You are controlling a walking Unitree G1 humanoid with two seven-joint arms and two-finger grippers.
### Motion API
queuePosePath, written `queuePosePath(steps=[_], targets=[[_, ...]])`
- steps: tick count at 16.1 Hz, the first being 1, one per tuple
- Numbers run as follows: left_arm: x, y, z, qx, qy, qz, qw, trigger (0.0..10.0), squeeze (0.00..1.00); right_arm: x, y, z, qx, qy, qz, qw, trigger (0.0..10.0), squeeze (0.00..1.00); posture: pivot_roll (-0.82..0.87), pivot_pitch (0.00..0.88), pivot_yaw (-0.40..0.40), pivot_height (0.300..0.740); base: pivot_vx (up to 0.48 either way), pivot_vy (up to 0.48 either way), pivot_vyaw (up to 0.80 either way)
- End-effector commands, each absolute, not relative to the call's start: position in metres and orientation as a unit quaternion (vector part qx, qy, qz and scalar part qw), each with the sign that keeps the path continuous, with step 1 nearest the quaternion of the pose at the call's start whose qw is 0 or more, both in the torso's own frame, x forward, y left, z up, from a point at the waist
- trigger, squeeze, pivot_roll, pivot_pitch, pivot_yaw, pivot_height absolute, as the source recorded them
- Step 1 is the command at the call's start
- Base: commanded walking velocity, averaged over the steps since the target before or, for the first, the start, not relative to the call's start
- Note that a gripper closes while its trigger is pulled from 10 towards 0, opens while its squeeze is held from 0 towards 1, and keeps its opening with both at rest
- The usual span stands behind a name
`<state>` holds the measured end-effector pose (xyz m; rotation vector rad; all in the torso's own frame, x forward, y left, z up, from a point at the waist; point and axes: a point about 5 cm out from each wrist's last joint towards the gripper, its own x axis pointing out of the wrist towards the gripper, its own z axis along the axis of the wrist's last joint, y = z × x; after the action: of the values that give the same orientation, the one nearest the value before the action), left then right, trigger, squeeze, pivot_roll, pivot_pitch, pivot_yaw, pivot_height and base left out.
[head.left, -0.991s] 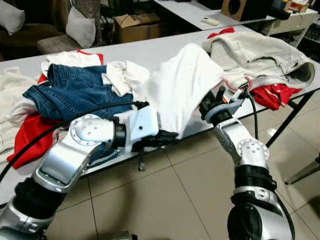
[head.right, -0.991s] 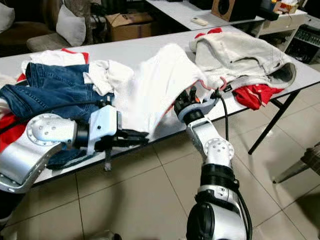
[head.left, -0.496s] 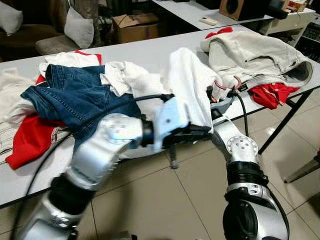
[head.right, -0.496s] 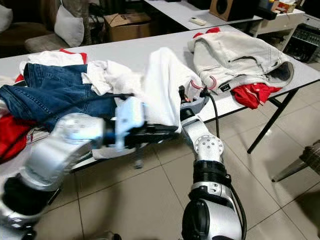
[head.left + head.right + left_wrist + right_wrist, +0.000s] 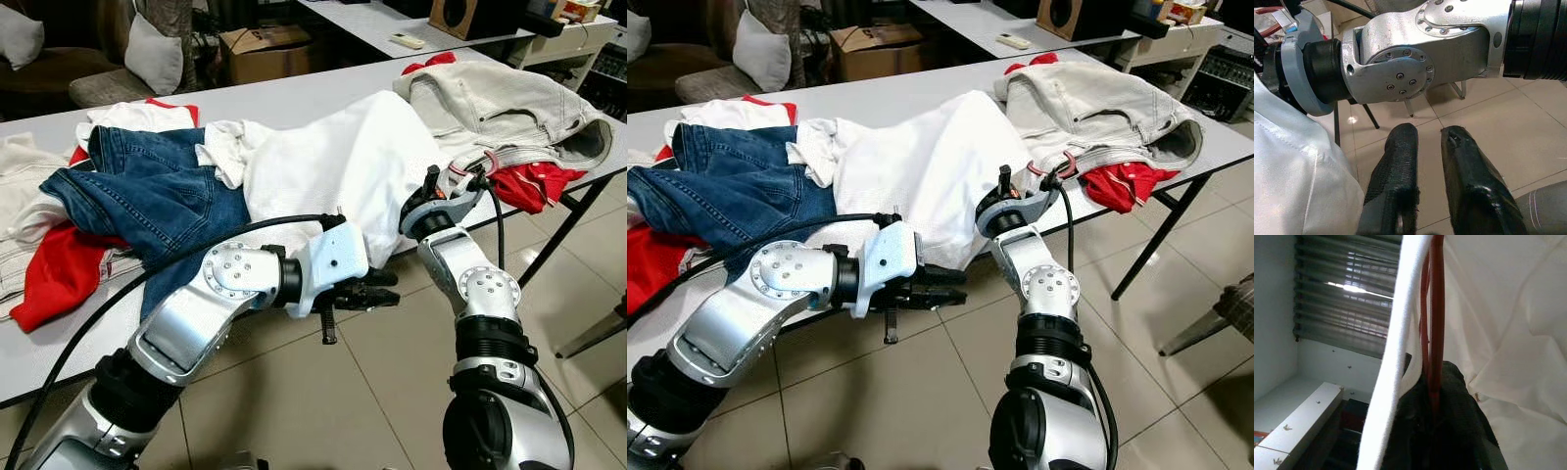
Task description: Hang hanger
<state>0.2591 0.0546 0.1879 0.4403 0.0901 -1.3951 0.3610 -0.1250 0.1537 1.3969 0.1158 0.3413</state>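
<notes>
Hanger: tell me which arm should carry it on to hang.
Right. The right gripper is already shut on the red hanger, inside the white shirt. The left gripper holds nothing, hanging off the table edge over the floor.

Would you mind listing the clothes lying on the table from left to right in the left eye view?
Red garment → blue jeans → white shirt, held at its edge by the right tool → beige trousers.
</notes>
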Motion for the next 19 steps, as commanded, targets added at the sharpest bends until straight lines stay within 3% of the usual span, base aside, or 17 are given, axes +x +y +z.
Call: queuePosePath(steps=[1,2,3,4,5,6,7,11,14,19], targets=[[0.257,0.056,0.195,0.197,0.02,-0.637,0.745,10.0,1.0,0.364,-0.127,0.162,0.639,0.039,0.163,0.751,0.0,0.0,-0.04,0.0,-0.004,0.74,0.0,0.0,0.0],[0.259,0.059,0.201,0.175,0.006,-0.628,0.759,10.0,1.0,0.364,-0.128,0.162,0.635,0.038,0.163,0.754,0.0,0.0,-0.04,0.0,-0.004,0.74,0.0,0.0,0.0],[0.268,0.074,0.21,0.143,-0.012,-0.581,0.801,10.0,1.0,0.359,-0.132,0.161,0.618,0.038,0.171,0.766,2.4,0.0,-0.04,0.0,-0.004,0.74,0.0,0.0,0.0],[0.281,0.094,0.215,0.101,-0.025,-0.513,0.852,10.0,1.0,0.354,-0.138,0.157,0.601,0.048,0.175,0.778,10.0,0.0,-0.04,0.0,-0.002,0.74,0.0,0.0,0.0],[0.285,0.102,0.216,0.083,-0.027,-0.489,0.868,10.0,1.0,0.351,-0.14,0.156,0.605,0.045,0.178,0.775,10.0,0.0,-0.04,0.0,-0.002,0.74,0.0,0.0,0.0],[0.292,0.119,0.214,0.062,-0.028,-0.436,0.897,10.0,0.0,0.345,-0.145,0.156,0.605,0.037,0.187,0.773,10.0,0.0,-0.04,0.0,-0.002,0.74,0.0,0.0,0.0],[0.302,0.151,0.202,0.041,-0.006,-0.334,0.942,10.0,0.0,0.334,-0.152,0.159,0.583,0.024,0.214,0.783,10.0,0.0,-0.04,0.0,-0.002,0.74,0.0,0.0,0.0],[0.291,0.179,0.172,0.055,0.026,-0.215,0.975,10.0,0.0,0.311,-0.153,0.166,0.544,0.013,0.265,0.796,10.0,0.0,-0.04,0.0,-0.008,0.74,0.0,0.0,0.13],[0.281,0.18,0.156,0.022,0.041,-0.169,0.985,10.0,0.0,0.303,-0.156,0.168,0.53,0.016,0.269,0.804,10.0,0.0,-0.04,0.0,-0.014,0.74,0.0,-0.389,0.59],[0.275,0.172,0.149,0.022,0.044,-0.163,0.985,10.0,0.0,0.298,-0.163,0.169,0.526,0.013,0.267,0.808,10.0,0.0,-0.04,0.0,-0.025,0.74,0.0,-0.449,0.59]])
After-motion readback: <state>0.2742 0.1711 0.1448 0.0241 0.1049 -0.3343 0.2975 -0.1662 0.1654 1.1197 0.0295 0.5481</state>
